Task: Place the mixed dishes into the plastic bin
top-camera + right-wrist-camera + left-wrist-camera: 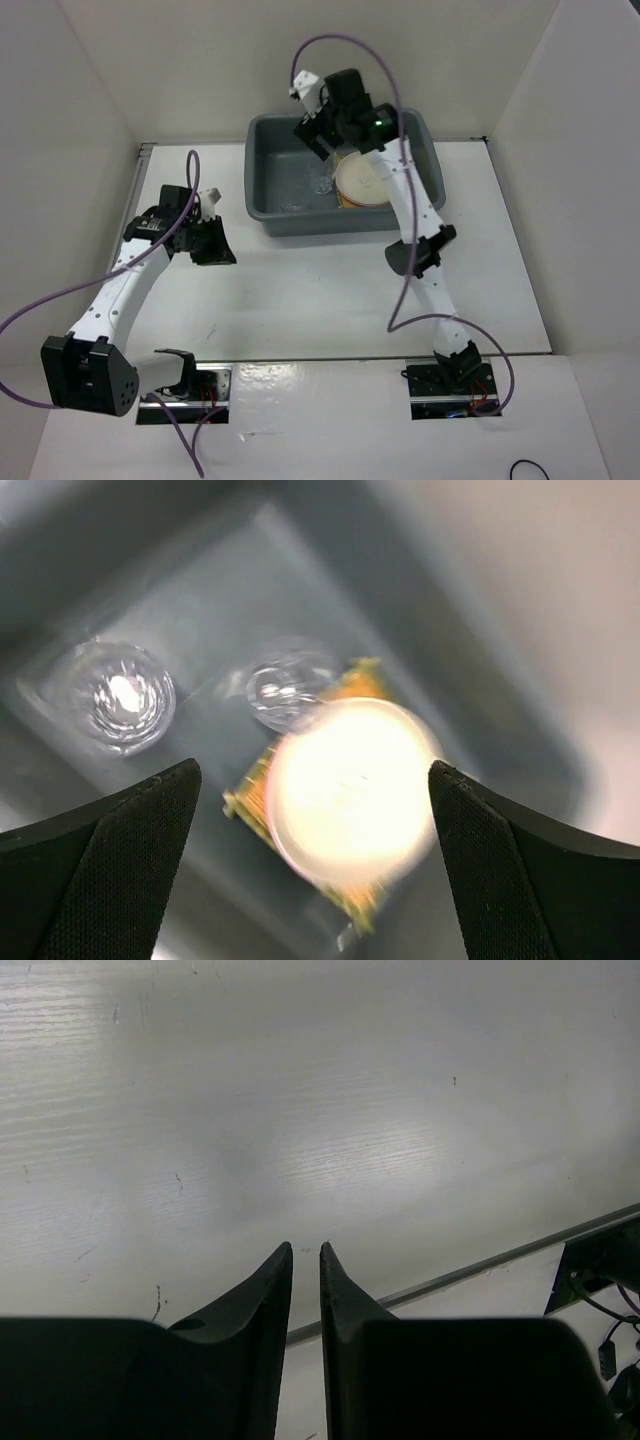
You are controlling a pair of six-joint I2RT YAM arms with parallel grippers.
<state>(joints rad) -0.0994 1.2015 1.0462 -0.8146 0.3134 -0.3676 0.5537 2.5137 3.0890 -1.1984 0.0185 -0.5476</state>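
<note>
The right end effector (315,865) hangs wide open and empty above the plastic bin (268,205); the left end effector (306,1255), left of the bin, is nearly closed, holding nothing.

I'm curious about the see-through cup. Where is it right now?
From above, the clear cup sits inside the grey bin, left of the cream plate, under the right gripper.

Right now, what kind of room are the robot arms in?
Probably a robot test booth, not a kitchen. Plain white walls box in a bare white table, two arms are bolted at its near edge, and a grey plastic bin holds a cream plate.
</note>
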